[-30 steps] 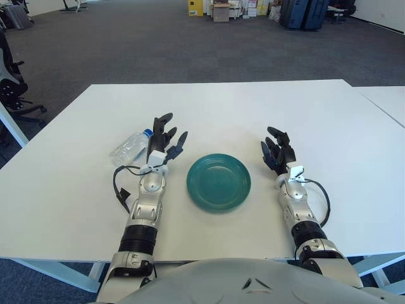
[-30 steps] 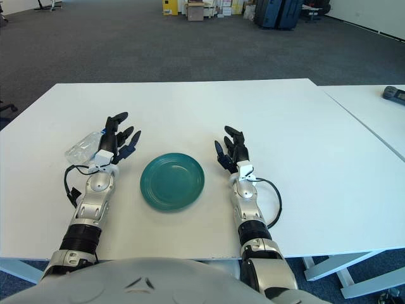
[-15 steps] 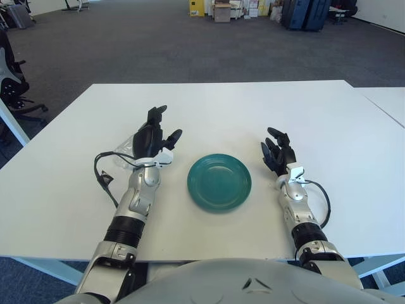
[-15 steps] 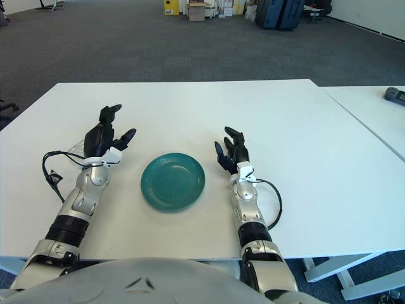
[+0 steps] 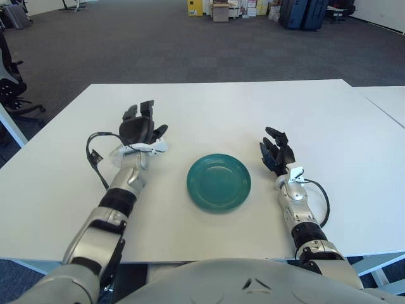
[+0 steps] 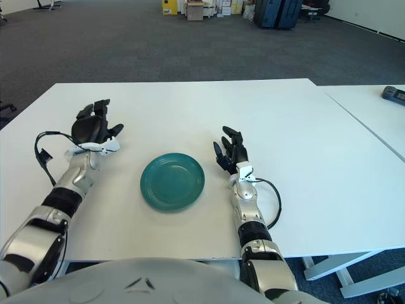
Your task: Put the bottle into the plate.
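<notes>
Bottle not yet in the plate; the grasp is judged unfinished.

Over the spot where the bottle [image 5: 119,154] lies, left of the green plate [image 5: 219,182], the left hand [image 5: 139,128] is seen with fingers spread; only a clear sliver of the bottle shows beneath it, and no closed grip can be made out. The plate holds nothing. The right hand [image 5: 276,154] is shown just right of the plate, fingers relaxed. Gripping, carrying and setting down are left.
</notes>
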`<action>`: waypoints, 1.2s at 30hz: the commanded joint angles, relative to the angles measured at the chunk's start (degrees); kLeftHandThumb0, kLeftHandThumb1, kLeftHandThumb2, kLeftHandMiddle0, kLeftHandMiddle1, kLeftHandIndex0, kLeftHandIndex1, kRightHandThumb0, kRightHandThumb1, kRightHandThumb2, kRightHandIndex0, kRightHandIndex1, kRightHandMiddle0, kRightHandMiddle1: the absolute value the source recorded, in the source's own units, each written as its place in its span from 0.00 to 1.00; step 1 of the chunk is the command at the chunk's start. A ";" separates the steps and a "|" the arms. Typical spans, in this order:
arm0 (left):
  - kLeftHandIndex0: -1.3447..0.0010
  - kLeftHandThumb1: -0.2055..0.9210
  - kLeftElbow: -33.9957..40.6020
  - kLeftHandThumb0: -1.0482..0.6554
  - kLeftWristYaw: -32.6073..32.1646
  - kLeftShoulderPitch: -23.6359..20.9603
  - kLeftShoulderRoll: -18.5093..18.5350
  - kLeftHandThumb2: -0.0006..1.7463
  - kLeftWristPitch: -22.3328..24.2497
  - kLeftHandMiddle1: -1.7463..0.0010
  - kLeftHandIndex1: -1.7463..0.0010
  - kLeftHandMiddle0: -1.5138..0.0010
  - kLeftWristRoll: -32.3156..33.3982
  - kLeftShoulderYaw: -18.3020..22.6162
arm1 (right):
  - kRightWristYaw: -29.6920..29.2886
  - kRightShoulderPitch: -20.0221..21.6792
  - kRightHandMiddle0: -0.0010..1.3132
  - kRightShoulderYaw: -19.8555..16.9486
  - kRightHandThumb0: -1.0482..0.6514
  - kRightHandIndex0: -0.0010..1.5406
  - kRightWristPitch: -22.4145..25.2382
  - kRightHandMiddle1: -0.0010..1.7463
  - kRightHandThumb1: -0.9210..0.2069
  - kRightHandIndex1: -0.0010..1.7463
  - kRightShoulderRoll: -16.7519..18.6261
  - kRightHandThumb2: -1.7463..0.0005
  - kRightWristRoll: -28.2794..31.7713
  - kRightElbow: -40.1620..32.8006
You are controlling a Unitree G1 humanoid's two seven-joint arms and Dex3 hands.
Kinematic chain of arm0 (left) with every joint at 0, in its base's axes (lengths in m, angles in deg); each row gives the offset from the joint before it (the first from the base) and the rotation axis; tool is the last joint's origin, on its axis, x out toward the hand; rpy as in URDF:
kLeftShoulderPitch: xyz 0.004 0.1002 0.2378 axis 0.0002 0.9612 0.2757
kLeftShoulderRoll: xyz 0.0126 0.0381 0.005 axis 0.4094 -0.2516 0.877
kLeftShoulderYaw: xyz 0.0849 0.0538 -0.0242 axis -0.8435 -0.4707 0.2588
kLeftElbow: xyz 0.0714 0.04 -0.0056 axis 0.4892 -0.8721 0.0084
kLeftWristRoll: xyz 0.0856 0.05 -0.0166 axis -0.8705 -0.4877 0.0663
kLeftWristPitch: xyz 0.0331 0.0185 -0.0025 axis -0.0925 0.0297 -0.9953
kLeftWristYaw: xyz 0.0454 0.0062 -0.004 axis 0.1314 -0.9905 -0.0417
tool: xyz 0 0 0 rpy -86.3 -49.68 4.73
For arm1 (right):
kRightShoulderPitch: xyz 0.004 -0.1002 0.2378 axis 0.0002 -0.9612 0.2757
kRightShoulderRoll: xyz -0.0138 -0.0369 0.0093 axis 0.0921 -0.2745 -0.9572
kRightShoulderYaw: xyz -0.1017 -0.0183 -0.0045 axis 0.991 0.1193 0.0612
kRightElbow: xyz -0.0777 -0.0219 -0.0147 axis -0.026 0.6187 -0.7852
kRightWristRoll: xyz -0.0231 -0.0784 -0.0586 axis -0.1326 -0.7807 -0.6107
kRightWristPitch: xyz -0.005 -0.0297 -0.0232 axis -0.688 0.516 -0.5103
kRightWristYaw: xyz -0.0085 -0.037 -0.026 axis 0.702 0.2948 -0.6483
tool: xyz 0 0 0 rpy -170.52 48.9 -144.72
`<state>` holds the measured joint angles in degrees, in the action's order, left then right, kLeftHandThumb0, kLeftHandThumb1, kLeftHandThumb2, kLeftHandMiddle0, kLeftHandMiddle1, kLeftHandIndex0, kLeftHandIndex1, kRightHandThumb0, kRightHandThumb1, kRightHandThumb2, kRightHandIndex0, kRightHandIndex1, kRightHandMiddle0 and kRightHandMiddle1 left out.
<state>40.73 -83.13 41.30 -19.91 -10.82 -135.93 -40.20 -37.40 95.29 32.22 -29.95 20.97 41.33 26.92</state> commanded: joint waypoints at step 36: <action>1.00 1.00 -5.75 0.00 5.67 -2.22 2.19 0.49 17.52 1.00 0.98 1.00 -0.06 -9.09 | 5.11 -3.14 0.00 -2.55 0.24 0.29 -1.46 0.49 0.00 0.02 -0.58 0.76 2.77 3.96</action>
<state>33.76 -79.51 39.26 -18.23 5.20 -136.20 -48.94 -32.66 94.81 30.33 -33.15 20.27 43.26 27.83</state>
